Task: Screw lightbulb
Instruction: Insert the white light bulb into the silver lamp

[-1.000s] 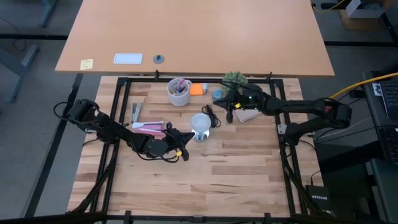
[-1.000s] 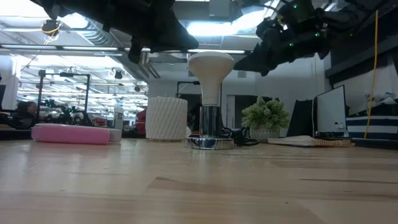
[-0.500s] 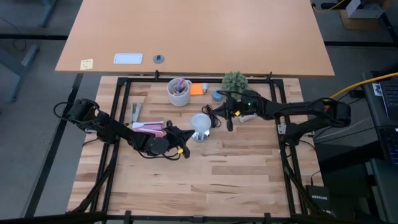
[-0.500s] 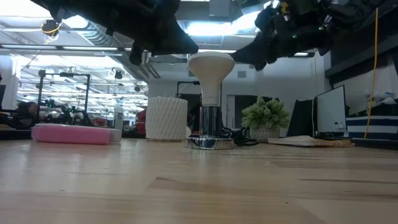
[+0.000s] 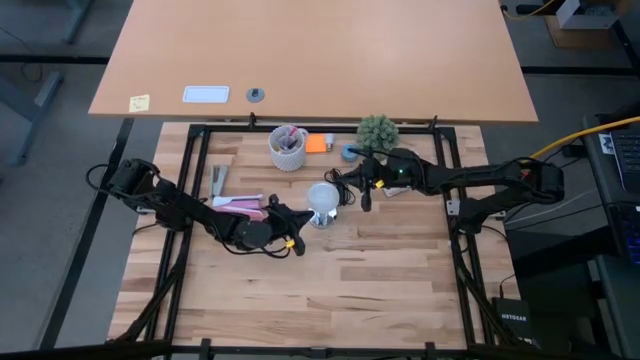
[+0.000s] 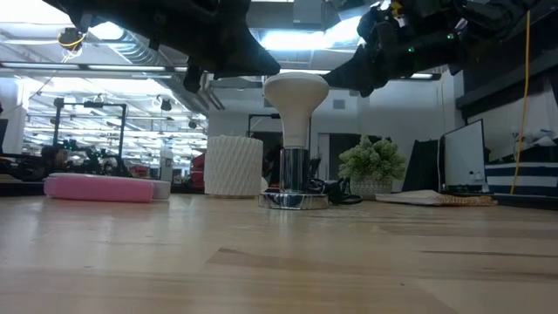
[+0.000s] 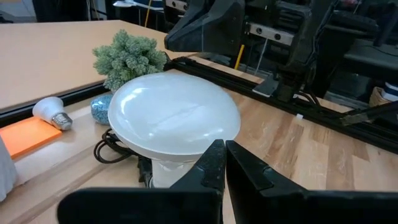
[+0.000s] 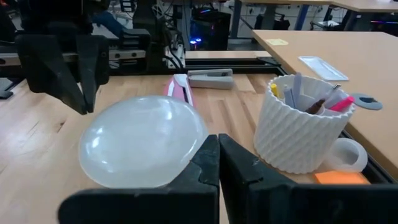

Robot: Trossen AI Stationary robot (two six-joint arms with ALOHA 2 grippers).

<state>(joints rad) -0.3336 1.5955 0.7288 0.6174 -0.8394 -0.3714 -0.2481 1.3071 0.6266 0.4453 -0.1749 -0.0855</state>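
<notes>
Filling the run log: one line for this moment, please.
lightbulb: upright in silvery fitting | left gripper: shut beside it | right gripper: shut, opposite side

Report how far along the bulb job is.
Done: the lightbulb stands upright in the silvery fitting. In hand: nothing gripped; the left gripper and right gripper are shut, flanking the bulb. Left: whether it is fully screwed in cannot be judged.

Wooden table (image 5: pixel 330 270); on it white cup (image 5: pixel 288 150), pink case (image 5: pixel 238 204), plant (image 5: pixel 377 129).
</notes>
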